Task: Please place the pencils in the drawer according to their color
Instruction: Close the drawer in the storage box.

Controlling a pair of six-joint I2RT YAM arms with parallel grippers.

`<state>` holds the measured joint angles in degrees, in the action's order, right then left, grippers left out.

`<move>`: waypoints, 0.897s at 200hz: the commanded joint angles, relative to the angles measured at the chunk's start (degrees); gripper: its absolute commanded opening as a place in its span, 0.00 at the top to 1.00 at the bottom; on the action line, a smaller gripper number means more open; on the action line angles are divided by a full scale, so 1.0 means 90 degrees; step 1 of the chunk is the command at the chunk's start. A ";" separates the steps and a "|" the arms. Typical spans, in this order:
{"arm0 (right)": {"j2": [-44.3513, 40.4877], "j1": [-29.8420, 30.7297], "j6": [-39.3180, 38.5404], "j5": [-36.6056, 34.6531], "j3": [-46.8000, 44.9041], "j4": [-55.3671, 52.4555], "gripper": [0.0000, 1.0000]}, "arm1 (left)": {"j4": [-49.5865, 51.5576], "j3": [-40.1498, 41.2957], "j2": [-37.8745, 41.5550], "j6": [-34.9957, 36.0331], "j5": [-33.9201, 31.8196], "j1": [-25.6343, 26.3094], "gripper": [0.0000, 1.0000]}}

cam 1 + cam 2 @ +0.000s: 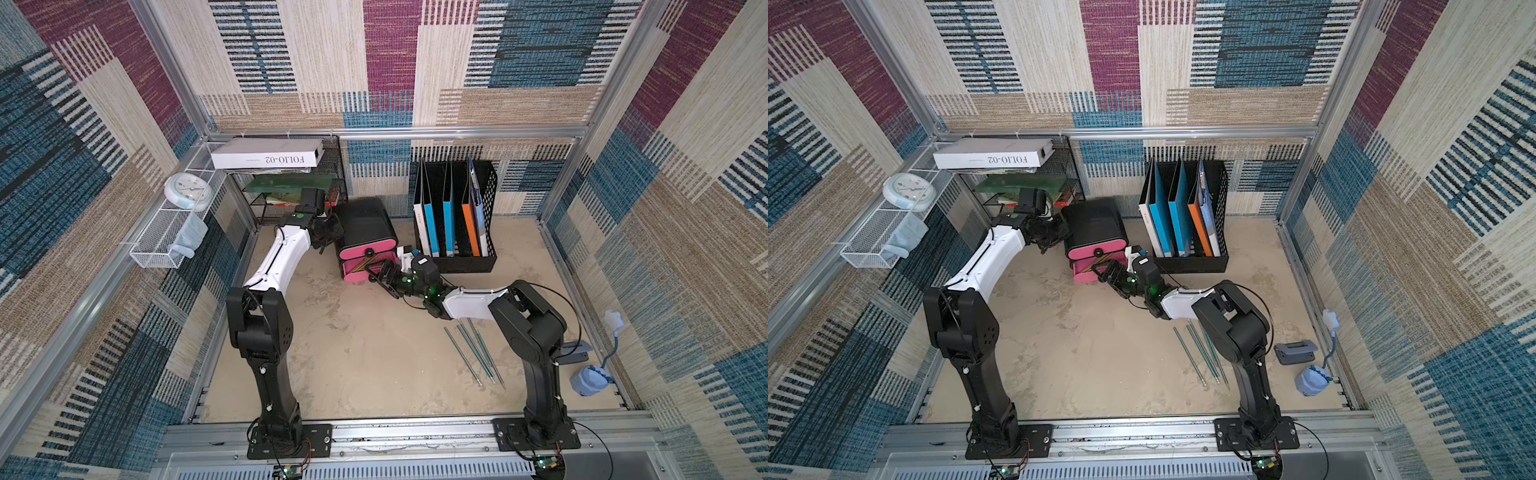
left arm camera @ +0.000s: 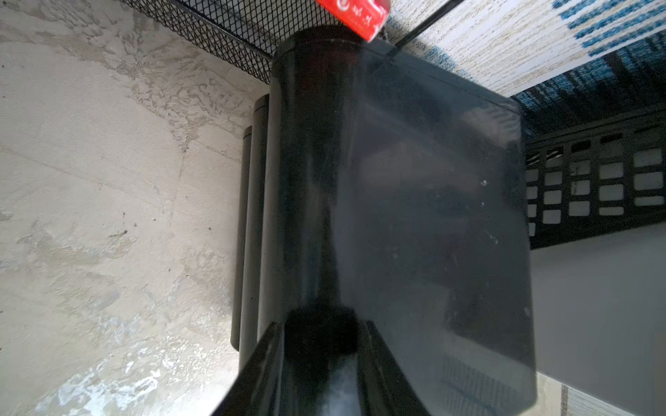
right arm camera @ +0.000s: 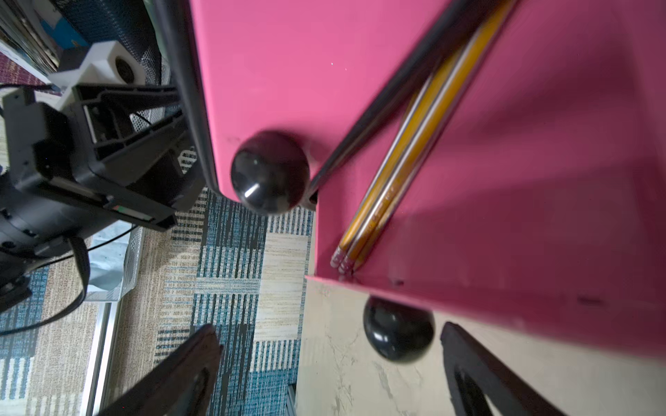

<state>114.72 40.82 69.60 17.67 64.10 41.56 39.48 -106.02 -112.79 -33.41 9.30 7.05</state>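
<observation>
Right jaws (image 3: 331,333) spread wide, straddling the knob (image 3: 398,329) of the pulled-out middle drawer (image 3: 522,180). No contact visible, nothing held. Left jaws (image 1: 328,236) at the left flank of the drawer chest (image 1: 363,222), partly open; contact can't be read. Yellow pencils (image 3: 403,158) lie in that drawer, long axes diagonal, eraser ends at its front wall. Chest at the desk (image 1: 353,353) far edge, file holder (image 1: 457,257) just beside the right wrist. Teal pencils (image 1: 473,351) lie toward the right edge, roughly parallel, running far-to-near. Desk middle is open.
</observation>
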 commanded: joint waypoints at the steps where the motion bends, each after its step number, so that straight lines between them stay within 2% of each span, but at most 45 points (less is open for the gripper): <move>1: -0.0333 0.0015 -0.0022 -0.0003 -0.0465 0.0282 0.01 | 0.1141 0.0124 -0.0114 0.0066 0.0305 0.0042 0.64; 45: -0.0747 0.0001 0.0172 -0.0382 -0.1224 0.0465 0.00 | 0.1116 0.0222 -0.0094 0.0084 0.0323 0.0047 0.65; 54: -0.0712 0.0006 0.0255 -0.0434 -0.1252 0.0511 0.06 | 0.1109 0.0243 -0.0087 0.0080 0.0324 0.0056 0.65; 59: -0.0678 -0.0001 0.0309 -0.0448 -0.1262 0.0551 0.11 | 0.1098 0.0246 -0.0085 0.0089 0.0319 0.0057 0.65; 66: -0.0621 -0.0009 0.0401 -0.0459 -0.1248 0.0590 0.23 | 0.1096 0.0269 -0.0086 0.0094 0.0333 0.0066 0.66; 92: -0.0344 -0.0061 0.0726 -0.0417 -0.1119 0.0967 0.80 | 0.1081 0.0303 -0.0069 0.0105 0.0340 0.0086 0.67; 104: -0.0208 -0.0077 0.0803 -0.0382 -0.1008 0.1056 1.00 | 0.1071 0.0311 -0.0065 0.0107 0.0353 0.0086 0.67; 179: 0.0473 -0.0234 0.0889 -0.0381 -0.0122 0.0828 1.00 | 0.0967 0.0436 -0.0055 0.0105 0.0456 0.0115 0.70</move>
<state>117.43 38.98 77.19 14.17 60.86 48.73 37.47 -103.42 -111.83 -33.17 8.95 7.25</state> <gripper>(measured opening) 0.062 0.309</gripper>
